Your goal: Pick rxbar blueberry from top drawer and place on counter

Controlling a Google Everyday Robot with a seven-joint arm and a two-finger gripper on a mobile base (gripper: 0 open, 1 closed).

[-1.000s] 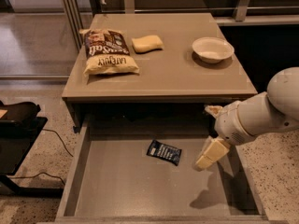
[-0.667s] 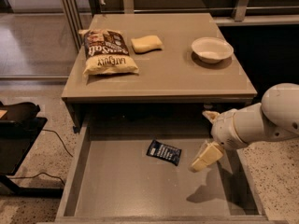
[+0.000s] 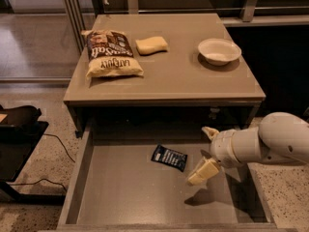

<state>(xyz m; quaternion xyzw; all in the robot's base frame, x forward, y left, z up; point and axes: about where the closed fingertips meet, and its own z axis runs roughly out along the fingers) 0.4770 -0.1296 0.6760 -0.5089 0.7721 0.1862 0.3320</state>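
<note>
The rxbar blueberry point(image 3: 169, 157), a small dark navy wrapper with white lettering, lies flat on the bottom of the open top drawer point(image 3: 120, 197), near its middle back. My gripper point(image 3: 205, 152) reaches in from the right and hangs over the drawer, just right of the bar and apart from it. Its cream fingers point(image 3: 203, 171) stand spread open with nothing between them. The counter point(image 3: 178, 76) is the grey-brown tabletop above the drawer.
On the counter stand a brown-and-cream chip bag point(image 3: 110, 53) at the left, a yellow sponge point(image 3: 151, 45) in the middle back and a white bowl point(image 3: 219, 50) at the right. A black stand point(image 3: 19, 129) is on the floor to the left.
My arm and gripper have moved left and a little lower over the drawer, closer to the bar. The bar and the things on the counter have not moved.
</note>
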